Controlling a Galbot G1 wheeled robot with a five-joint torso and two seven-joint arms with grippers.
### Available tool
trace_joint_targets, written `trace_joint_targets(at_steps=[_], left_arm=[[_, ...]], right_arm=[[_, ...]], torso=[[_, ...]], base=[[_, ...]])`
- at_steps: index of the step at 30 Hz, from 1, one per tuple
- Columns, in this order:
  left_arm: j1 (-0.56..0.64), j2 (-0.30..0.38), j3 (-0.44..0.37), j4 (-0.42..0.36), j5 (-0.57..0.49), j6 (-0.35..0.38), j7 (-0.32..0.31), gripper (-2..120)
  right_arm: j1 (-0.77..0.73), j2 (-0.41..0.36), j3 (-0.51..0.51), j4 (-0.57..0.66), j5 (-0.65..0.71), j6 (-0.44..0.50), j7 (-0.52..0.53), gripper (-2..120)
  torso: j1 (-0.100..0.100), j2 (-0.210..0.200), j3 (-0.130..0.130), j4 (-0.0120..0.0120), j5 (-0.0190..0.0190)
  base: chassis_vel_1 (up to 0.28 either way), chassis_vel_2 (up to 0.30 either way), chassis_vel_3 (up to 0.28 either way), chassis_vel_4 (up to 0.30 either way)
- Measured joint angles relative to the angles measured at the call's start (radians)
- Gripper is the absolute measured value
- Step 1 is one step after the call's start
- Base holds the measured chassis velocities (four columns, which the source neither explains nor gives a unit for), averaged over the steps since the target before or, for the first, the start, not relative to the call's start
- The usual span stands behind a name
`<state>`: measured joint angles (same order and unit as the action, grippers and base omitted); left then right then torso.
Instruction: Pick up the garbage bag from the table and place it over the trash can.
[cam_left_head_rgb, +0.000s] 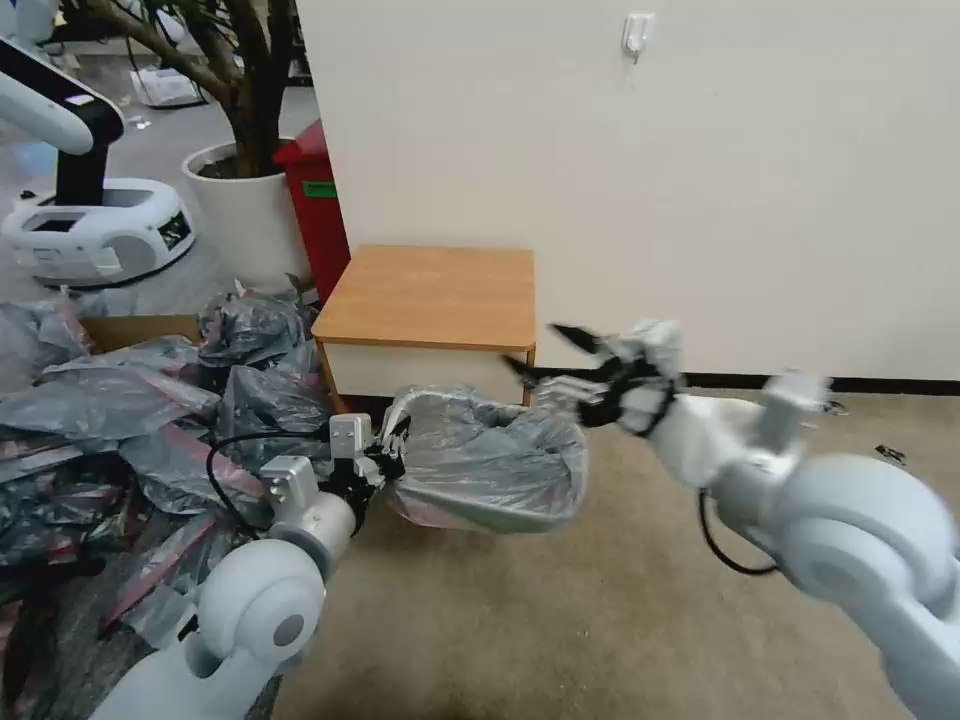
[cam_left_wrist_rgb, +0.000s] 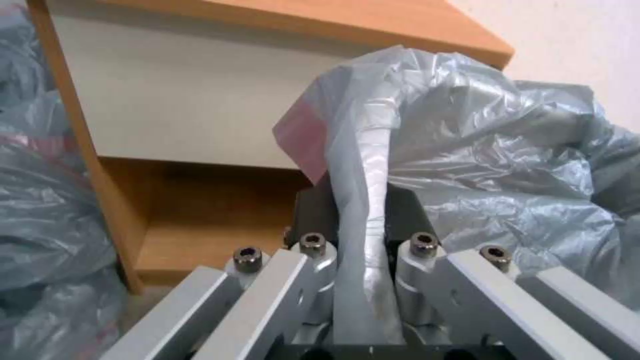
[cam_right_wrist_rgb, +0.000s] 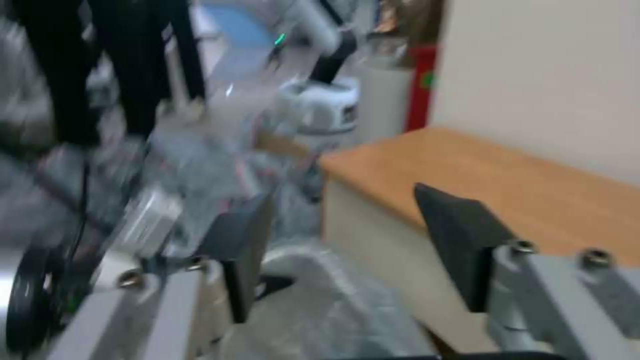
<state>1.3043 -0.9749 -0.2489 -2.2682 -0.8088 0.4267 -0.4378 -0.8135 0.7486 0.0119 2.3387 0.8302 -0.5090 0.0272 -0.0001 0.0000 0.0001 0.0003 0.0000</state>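
With the garbage bag already draped over the trash can on the floor in front of the counter, left end effector is clamped on a gathered fold at the bag's near-left edge, probably to keep the liner taut on the rim. Right end effector hovers spread above the far-right corner, gripping nothing.

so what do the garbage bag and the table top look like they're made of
The garbage bag, pinched in the left gripper: thin translucent grey plastic film, judging by its glossy crinkles. The table top: light brown, matte, smooth and even, probably wood-look laminate rather than solid wood.
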Motion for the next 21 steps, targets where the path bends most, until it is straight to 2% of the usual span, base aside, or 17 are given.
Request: trace_joint_targets(at_steps=[3,5,7,9,11,14,21], left_arm=[[-0.003,0.001,0.017,0.000,0.017,0.002,0.002,7],[-0.008,0.000,0.026,0.000,0.032,0.003,0.004,7],[-0.010,0.000,0.029,0.000,0.041,0.003,0.006,7],[-0.012,0.000,0.033,0.000,0.064,0.004,0.016,7],[-0.012,0.001,0.033,0.000,0.069,0.003,0.018,7],[-0.006,0.002,0.032,-0.007,0.110,-0.001,0.042,7],[-0.003,-0.002,0.035,-0.021,0.149,-0.006,0.066,7]], right_arm=[[0.094,0.024,-0.167,-0.035,-0.087,-0.053,0.000,43],[0.134,0.040,-0.227,-0.054,-0.116,-0.094,-0.001,32],[0.156,0.048,-0.254,-0.065,-0.129,-0.120,-0.002,30],[0.200,0.058,-0.304,-0.087,-0.148,-0.180,-0.002,20],[0.208,0.058,-0.314,-0.091,-0.152,-0.188,-0.002,18],[0.249,0.043,-0.373,-0.111,-0.194,-0.204,0.006,2],[0.277,0.016,-0.434,-0.126,-0.233,-0.205,0.042,0]], torso=[[0.000,0.000,0.000,-0.0003,0.0000],[0.000,0.000,0.000,-0.0003,-0.0001],[0.000,0.000,0.000,-0.0003,0.0000],[0.000,0.000,0.000,-0.0001,-0.0001],[0.000,0.000,0.000,-0.0002,-0.0001],[0.000,0.000,0.000,-0.0003,-0.0001],[0.000,0.000,0.000,-0.0004,0.0001]], base=[[0.000,0.000,0.000,0.000],[0.000,0.000,0.000,0.000],[0.000,0.000,0.000,0.000],[0.000,0.000,0.000,0.000],[0.000,0.000,0.000,0.000],[0.000,0.000,0.000,0.000],[0.000,0.000,0.000,0.000]])
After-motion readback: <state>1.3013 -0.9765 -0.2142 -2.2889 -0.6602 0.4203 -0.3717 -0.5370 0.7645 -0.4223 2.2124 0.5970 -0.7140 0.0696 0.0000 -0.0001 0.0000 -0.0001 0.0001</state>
